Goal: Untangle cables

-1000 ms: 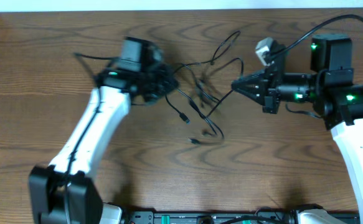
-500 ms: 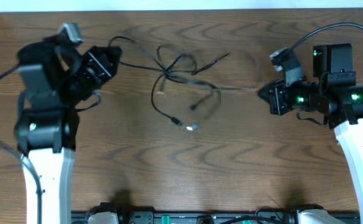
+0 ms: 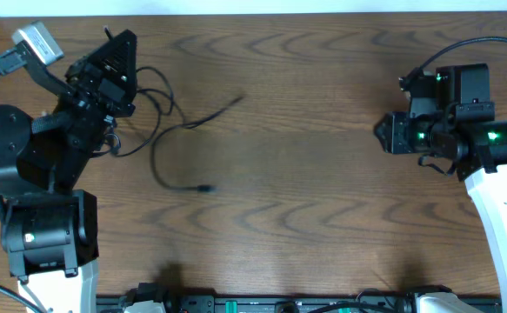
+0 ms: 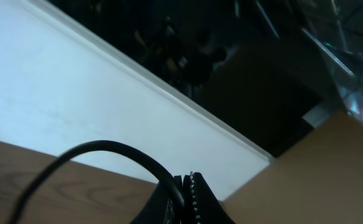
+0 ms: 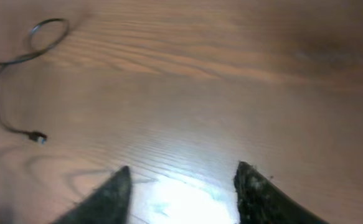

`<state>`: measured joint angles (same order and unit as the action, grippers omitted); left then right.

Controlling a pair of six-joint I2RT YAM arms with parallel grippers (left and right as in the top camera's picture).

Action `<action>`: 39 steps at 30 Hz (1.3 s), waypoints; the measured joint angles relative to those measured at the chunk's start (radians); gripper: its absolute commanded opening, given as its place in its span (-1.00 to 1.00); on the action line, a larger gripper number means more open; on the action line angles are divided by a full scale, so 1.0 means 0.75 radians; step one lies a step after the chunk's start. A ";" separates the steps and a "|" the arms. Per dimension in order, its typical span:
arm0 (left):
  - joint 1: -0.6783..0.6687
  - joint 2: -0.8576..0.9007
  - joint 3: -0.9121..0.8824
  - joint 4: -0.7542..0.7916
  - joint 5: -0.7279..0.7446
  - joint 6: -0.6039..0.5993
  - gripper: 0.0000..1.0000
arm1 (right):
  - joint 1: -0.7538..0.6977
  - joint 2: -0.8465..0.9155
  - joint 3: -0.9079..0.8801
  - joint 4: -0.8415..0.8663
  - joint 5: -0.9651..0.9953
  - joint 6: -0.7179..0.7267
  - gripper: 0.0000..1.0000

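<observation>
Thin black cables (image 3: 162, 143) lie at the table's left. One strand curves from a loose end (image 3: 238, 100) round to a small plug (image 3: 205, 188). More loops (image 3: 153, 87) hang by my left gripper (image 3: 118, 52), which is raised at the far left. The left wrist view shows that gripper (image 4: 186, 186) shut on a black cable (image 4: 106, 147) that arcs away to the left. My right gripper (image 3: 382, 135) is far to the right, apart from the cables. In the right wrist view its fingers (image 5: 181, 186) are open and empty, with the plug (image 5: 38, 138) far off. No white cord shows.
The wooden table (image 3: 305, 200) stretches between the arms. A white wall strip (image 3: 262, 7) runs along the far edge. The left wrist camera looks up past the white wall (image 4: 56, 93) and a cardboard-brown surface (image 4: 318, 174).
My left arm has swung back to the far left and lifted, dragging the cable bundle left and stretching it out. My right gripper has drawn back right and no longer holds a cable.
</observation>
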<state>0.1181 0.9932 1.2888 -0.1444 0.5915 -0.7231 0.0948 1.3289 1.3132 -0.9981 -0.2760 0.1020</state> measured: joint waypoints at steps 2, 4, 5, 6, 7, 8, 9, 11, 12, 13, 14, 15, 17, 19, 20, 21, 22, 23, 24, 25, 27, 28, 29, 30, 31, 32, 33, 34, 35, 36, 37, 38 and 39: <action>0.000 0.013 0.000 0.001 0.043 -0.018 -0.85 | 0.000 0.000 0.000 0.038 -0.101 0.006 0.18; 0.000 0.034 0.000 0.005 0.093 -0.026 -0.85 | 0.000 0.001 0.000 0.072 -0.201 0.007 0.20; 0.000 0.048 0.000 0.009 0.121 -0.030 -0.85 | 0.000 0.003 0.000 0.087 -0.248 0.007 0.20; 0.000 0.062 0.000 0.011 0.151 -0.034 -0.85 | 0.000 0.009 0.000 0.102 -0.310 0.007 0.21; 0.000 0.075 0.000 0.010 0.180 -0.040 -0.85 | 0.001 0.015 0.000 0.105 -0.337 0.007 0.21; 0.000 0.086 0.000 0.011 0.205 -0.046 -0.85 | 0.006 0.023 0.000 0.107 -0.370 0.007 0.21; 0.000 0.098 0.000 0.011 0.231 -0.051 -0.85 | 0.011 0.034 0.000 0.108 -0.391 0.007 0.21; 0.000 0.122 0.000 0.014 0.284 -0.065 -0.85 | 0.036 0.067 0.000 0.112 -0.429 0.007 0.22; -0.001 0.131 0.000 0.014 0.303 -0.074 -0.85 | 0.053 0.086 0.000 0.119 -0.445 0.007 0.22; 0.000 0.140 0.000 0.015 0.324 -0.083 -0.85 | 0.070 0.105 0.000 0.131 -0.453 0.007 0.22; 0.000 0.150 0.000 0.019 0.346 -0.090 -0.85 | 0.094 0.129 0.000 0.151 -0.470 0.007 0.22; 0.000 0.157 0.000 0.023 0.365 -0.097 -0.85 | 0.116 0.150 0.000 0.164 -0.483 0.006 0.22; -0.001 0.164 0.000 0.040 0.404 -0.121 -0.85 | 0.164 0.190 -0.001 0.216 -0.507 0.007 0.21; 0.000 0.165 0.001 0.053 0.441 -0.143 -0.85 | 0.226 0.234 -0.001 0.292 -0.522 0.007 0.22; 0.000 0.164 0.001 0.054 0.455 -0.153 -0.85 | 0.257 0.256 -0.001 0.330 -0.532 0.007 0.22; 0.000 0.164 0.002 0.055 0.475 -0.159 -0.85 | 0.289 0.279 -0.001 0.374 -0.539 0.008 0.22; 0.000 0.164 0.003 0.056 0.489 -0.164 -0.85 | 0.323 0.305 -0.001 0.430 -0.543 0.008 0.22; 0.000 0.164 0.003 0.055 0.504 -0.172 -0.85 | 0.347 0.324 -0.001 0.471 -0.546 0.010 0.22; 0.000 0.164 0.003 0.055 0.514 -0.180 -0.85 | 0.375 0.347 -0.002 0.525 -0.549 0.015 0.22; 0.000 0.164 0.003 0.055 0.528 -0.188 -0.85 | 0.405 0.375 -0.001 0.579 -0.550 0.021 0.22; 0.000 0.164 0.003 0.056 0.548 -0.199 -0.85 | 0.464 0.435 -0.002 0.685 -0.553 0.044 0.22; 0.000 0.164 0.003 0.056 0.556 -0.205 -0.85 | 0.489 0.467 -0.002 0.734 -0.558 0.063 0.22; 0.000 0.165 0.003 0.054 0.562 -0.211 -0.85 | 0.508 0.494 -0.002 0.783 -0.561 0.080 0.22; 0.000 0.164 0.003 0.052 0.568 -0.216 -0.85 | 0.528 0.526 -0.002 0.833 -0.561 0.098 0.22; 0.000 0.164 0.004 0.046 0.572 -0.219 -0.85 | 0.547 0.559 -0.002 0.879 -0.562 0.112 0.23; 0.000 0.164 0.004 0.033 0.573 -0.222 -0.85 | 0.562 0.587 -0.002 0.913 -0.563 0.123 0.23; 0.000 0.164 0.004 0.018 0.576 -0.224 -0.85 | 0.581 0.625 -0.002 0.955 -0.562 0.136 0.23; 0.000 0.165 0.004 0.011 0.576 -0.224 -0.85 | 0.594 0.646 -0.003 0.979 -0.564 0.142 0.24; 0.000 0.165 0.004 0.002 0.576 -0.224 -0.85 | 0.610 0.675 -0.003 1.008 -0.564 0.148 0.26; 0.000 0.165 0.004 -0.009 0.576 -0.224 -0.85 | 0.624 0.696 -0.003 1.033 -0.562 0.154 0.27; 0.000 0.165 0.004 -0.017 0.576 -0.224 -0.85 | 0.640 0.718 -0.003 1.055 -0.559 0.160 0.28; 0.000 0.165 0.004 -0.019 0.577 -0.224 -0.85 | 0.656 0.737 -0.003 1.080 -0.559 0.164 0.29; 0.000 0.165 0.004 -0.019 0.582 -0.224 -0.85 | 0.670 0.751 -0.003 1.105 -0.557 0.168 0.31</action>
<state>0.1181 1.1168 1.2915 -0.1589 1.0279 -0.8909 0.5976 1.8923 1.3113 -0.1692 -0.6937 0.2279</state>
